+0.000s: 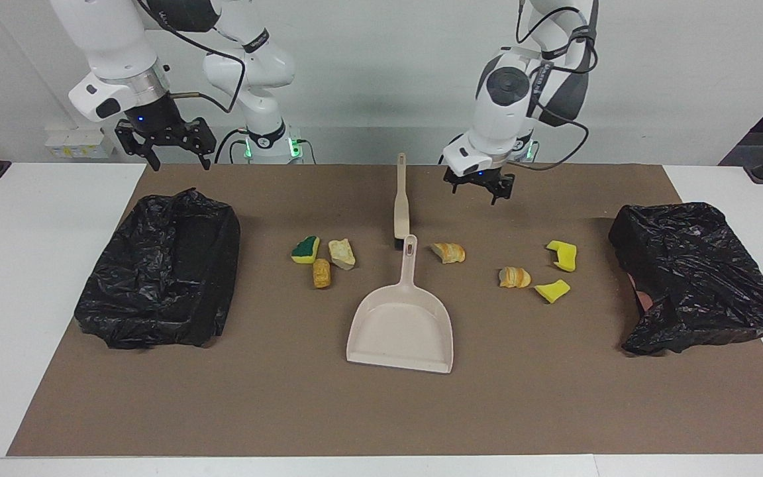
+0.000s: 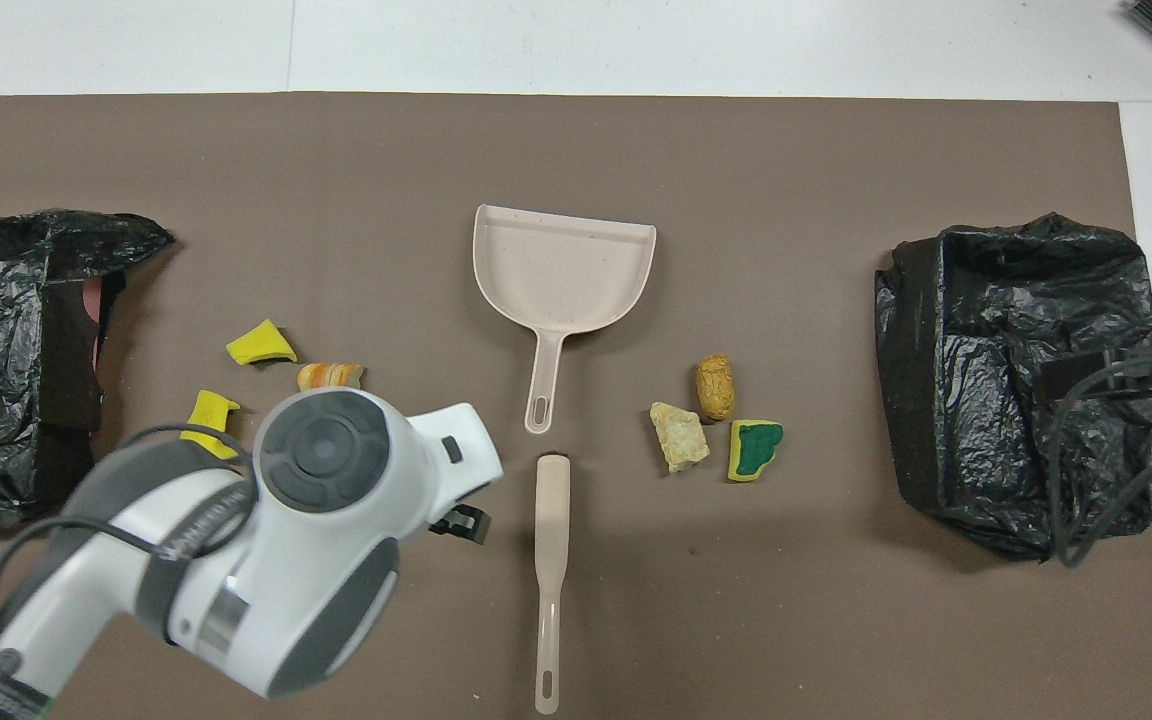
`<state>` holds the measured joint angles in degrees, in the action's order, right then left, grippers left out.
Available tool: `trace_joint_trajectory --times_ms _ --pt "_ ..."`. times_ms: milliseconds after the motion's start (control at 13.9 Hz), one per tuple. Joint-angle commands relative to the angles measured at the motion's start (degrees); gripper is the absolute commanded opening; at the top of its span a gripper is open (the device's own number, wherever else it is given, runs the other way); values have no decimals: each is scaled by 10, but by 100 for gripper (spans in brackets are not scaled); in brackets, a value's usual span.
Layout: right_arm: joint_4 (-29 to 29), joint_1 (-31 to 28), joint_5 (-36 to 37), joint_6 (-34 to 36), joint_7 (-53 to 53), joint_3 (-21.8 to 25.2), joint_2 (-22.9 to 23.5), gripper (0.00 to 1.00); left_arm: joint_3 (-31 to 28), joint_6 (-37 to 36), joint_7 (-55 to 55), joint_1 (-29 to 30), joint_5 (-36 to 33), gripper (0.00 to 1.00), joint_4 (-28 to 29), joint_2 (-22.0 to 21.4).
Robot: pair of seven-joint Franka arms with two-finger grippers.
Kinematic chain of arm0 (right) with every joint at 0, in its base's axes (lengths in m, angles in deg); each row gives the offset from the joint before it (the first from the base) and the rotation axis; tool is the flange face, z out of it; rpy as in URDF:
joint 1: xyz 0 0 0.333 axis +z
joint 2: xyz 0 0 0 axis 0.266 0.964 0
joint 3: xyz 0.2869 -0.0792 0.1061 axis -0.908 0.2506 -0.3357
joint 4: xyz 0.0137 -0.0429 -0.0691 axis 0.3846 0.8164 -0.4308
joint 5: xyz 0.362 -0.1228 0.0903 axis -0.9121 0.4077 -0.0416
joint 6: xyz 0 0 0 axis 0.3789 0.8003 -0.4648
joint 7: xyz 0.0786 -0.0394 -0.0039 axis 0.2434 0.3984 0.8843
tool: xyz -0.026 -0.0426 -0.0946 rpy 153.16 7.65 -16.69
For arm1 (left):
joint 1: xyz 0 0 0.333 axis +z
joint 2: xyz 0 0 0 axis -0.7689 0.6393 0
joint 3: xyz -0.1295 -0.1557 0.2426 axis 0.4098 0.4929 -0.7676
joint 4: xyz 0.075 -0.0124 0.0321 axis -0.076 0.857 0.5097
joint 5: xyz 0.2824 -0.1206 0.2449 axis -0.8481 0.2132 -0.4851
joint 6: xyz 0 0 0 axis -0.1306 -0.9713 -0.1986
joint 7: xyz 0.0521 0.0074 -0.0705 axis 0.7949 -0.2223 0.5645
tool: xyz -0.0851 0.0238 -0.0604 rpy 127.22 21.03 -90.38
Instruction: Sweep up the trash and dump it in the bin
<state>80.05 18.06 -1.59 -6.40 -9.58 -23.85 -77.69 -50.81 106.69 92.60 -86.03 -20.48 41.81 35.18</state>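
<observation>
The white counter [image 1: 24,265] carries a brown mat [image 1: 355,411] that covers most of it, leaving white strips at both ends.

A black-bagged bin [image 1: 156,278] sits at the right arm's end of the mat, and a second bagged bin [image 1: 693,278] sits at the left arm's end, its plastic slumped toward the mat's edge.

A beige dustpan [image 1: 401,328] lies mid-mat with its handle pointing at the robots. A beige brush [image 1: 401,199] lies in line with it, nearer the robots, their ends almost touching.

The trash lies in two groups on either side of the dustpan handle. Toward the right arm's end are a green-topped sponge [image 1: 306,250], a pale lump [image 1: 342,254] and a tan lump [image 1: 321,273], close together. Toward the left arm's end are a bread-like piece [image 1: 448,252] just beside the handle, another bread-like piece [image 1: 514,277], and two yellow sponge chunks [image 1: 562,256] [image 1: 552,290].

Bare mat separates each group from its bin. A wide empty band runs from the dustpan's mouth to the mat's edge farthest from the robots.

The left gripper [image 1: 479,189] hangs over the mat just beside the brush, fingers spread, holding nothing. The right gripper [image 1: 164,142] waits raised over its bin, fingers spread and empty.
</observation>
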Motion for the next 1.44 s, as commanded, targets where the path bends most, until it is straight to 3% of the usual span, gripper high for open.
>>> trace_joint_trajectory --times_ms 0,144,431,718,1149,1364 --pt "16 -10 -6 5 11 -6 -14 100 -11 84 122 -78 7 100 69 -16" --pt "17 -10 -6 5 11 -6 -16 100 -11 114 215 -131 9 100 83 -3" --pt "22 -11 -6 5 11 -6 -18 100 -10 146 284 -197 28 100 113 -5" --pt "23 -10 -6 11 11 -6 -19 100 -10 162 282 -199 47 100 118 -1" --pt "23 -10 -6 13 11 -6 -19 100 -11 163 275 -194 64 42 125 0" --pt "23 -10 -6 13 11 -6 -19 100 -11 163 274 -197 79 37 128 6"
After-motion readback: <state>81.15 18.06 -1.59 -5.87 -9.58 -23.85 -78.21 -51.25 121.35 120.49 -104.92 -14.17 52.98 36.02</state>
